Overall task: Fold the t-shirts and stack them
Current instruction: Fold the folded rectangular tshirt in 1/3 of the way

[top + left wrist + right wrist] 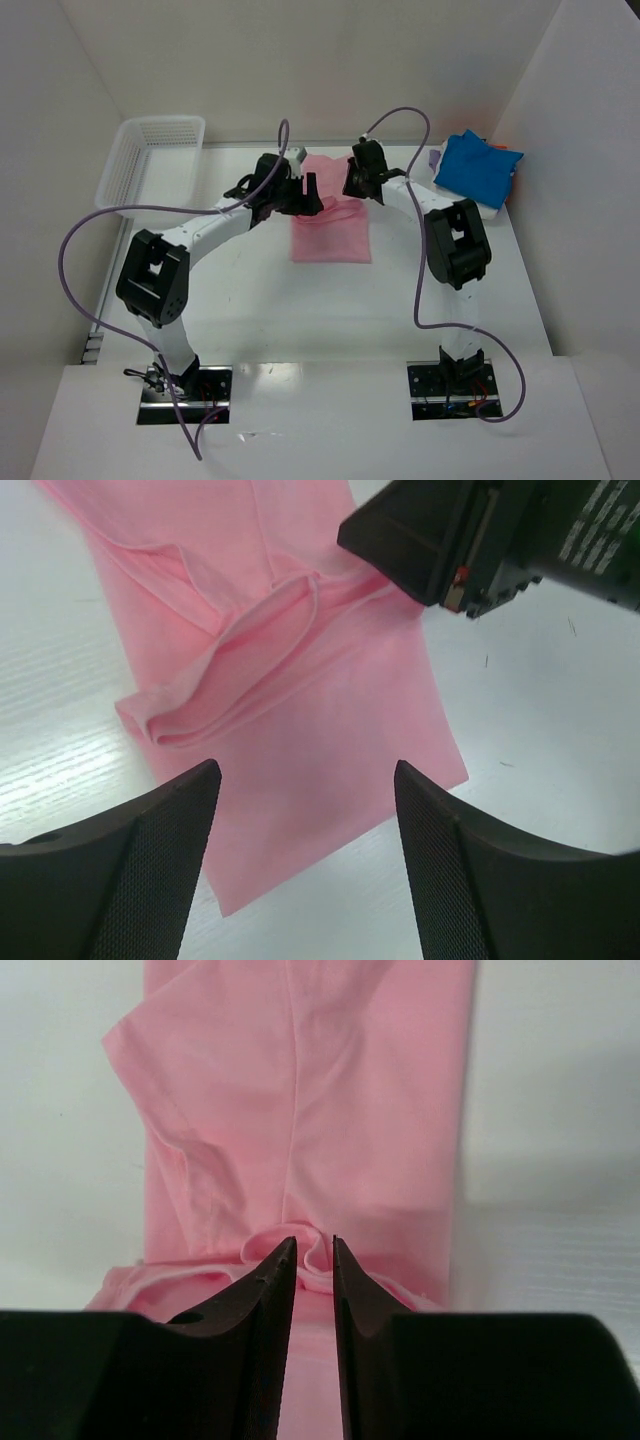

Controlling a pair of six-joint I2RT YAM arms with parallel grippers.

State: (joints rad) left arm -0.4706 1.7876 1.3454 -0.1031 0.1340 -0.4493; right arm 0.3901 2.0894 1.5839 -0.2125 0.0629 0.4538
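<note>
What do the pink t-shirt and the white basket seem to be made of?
The pink t-shirt looks like soft, matte knit cloth, maybe cotton: it creases and has stitched hems. The white basket is probably stiff plastic: its thin open-mesh walls keep their shape.

Top: I look down from high behind, far off.
Wrists: both close; I see the same pink t-shirt (pixel 330 770).
</note>
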